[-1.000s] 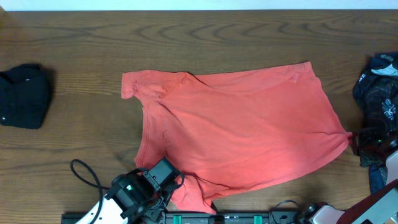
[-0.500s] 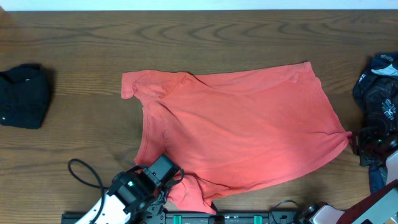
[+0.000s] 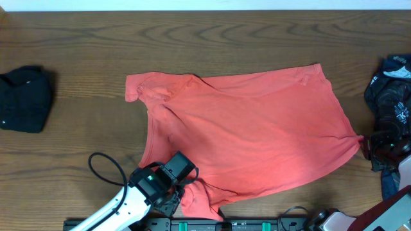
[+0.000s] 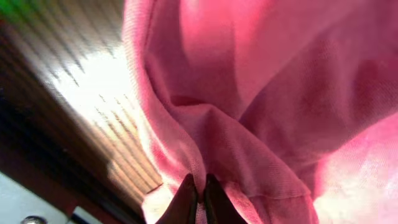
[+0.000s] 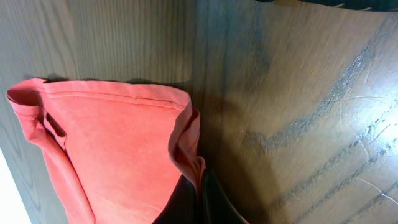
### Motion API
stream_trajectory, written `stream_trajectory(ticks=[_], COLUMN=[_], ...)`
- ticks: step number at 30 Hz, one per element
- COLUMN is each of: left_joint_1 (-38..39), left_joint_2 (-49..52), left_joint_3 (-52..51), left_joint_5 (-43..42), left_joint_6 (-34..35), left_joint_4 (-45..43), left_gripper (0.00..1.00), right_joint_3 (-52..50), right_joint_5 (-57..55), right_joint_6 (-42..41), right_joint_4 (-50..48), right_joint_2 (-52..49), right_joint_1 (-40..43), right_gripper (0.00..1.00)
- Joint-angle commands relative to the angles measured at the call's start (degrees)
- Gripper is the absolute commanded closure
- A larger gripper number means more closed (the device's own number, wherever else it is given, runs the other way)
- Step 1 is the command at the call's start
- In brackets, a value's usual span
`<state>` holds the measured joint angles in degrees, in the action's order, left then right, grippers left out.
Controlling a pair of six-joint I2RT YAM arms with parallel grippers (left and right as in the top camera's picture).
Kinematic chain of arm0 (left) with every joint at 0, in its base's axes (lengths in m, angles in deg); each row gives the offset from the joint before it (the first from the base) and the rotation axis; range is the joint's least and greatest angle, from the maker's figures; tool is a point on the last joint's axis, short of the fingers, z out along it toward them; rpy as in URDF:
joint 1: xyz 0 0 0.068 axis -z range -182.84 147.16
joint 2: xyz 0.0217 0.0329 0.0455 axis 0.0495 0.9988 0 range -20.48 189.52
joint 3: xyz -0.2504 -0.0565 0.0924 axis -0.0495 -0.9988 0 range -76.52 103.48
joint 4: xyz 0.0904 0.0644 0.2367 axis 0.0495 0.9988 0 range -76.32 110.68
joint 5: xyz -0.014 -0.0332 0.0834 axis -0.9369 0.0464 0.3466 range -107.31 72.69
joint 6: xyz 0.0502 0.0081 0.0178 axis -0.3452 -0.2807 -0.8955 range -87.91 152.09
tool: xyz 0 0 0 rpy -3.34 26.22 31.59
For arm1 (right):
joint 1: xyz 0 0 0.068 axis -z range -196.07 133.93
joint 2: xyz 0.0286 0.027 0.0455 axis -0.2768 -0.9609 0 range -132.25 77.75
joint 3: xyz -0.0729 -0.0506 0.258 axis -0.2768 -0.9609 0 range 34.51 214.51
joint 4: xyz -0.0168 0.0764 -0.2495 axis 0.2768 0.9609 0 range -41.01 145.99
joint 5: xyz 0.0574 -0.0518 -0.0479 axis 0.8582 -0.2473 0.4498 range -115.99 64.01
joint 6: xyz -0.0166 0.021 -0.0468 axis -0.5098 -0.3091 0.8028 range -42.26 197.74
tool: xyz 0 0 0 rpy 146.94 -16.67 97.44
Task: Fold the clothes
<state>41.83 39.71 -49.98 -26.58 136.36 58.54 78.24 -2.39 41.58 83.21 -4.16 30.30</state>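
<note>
Wooden table (image 3: 83, 96): coral T-shirt (image 3: 250, 138) spread flat, wrinkled.

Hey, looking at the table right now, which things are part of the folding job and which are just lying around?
In the job:
- T-shirt
- left hand, shut on its near edge
- right hand, shut on its corner

Lying about, not held:
- black bundle, far left
- navy garment, far right
Both are clothes too, probably waiting their turn.

Coral-red T-shirt (image 3: 250, 135), dark wood-grain table (image 3: 83, 128)
</note>
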Motion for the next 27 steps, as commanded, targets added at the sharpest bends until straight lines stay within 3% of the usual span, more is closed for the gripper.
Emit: stream_trajectory(ticks=[1,8,15,21,27], left_joint_1=[-0.3,-0.3,-0.3,-0.3,-0.4], left_joint_2=[0.1,-2.3,-5.2,-8.7,-13.1], left_joint_3=[-0.7,4.6,11.3,12.0,12.2], left_joint_5=[-0.3,3.5,9.6,11.5,19.6], left_joint_6=[-5.3,-14.6,-17.6,-17.9,-18.5], left_joint_4=[-2.8,-2.9,7.3,11.8,15.5], left_gripper=[0.94,0.94,0.94,0.94,0.94], right_joint_3=[0.9,0.9,0.9,0.9,0.9], right_joint_5=[0.5,0.7,0.6,0.2,0.2], right_joint_6=[1.1,1.1,1.1,1.1,2.1], right_joint_4=[-0.2,-0.2,-0.1,1.4,2.7], right_joint_2=[-0.1,-0.1,-0.1,-0.1,-0.1], right_joint_1=[0.4,0.4,0.4,0.4,0.4], right_gripper=[0.99,0.99,0.99,0.99,0.99])
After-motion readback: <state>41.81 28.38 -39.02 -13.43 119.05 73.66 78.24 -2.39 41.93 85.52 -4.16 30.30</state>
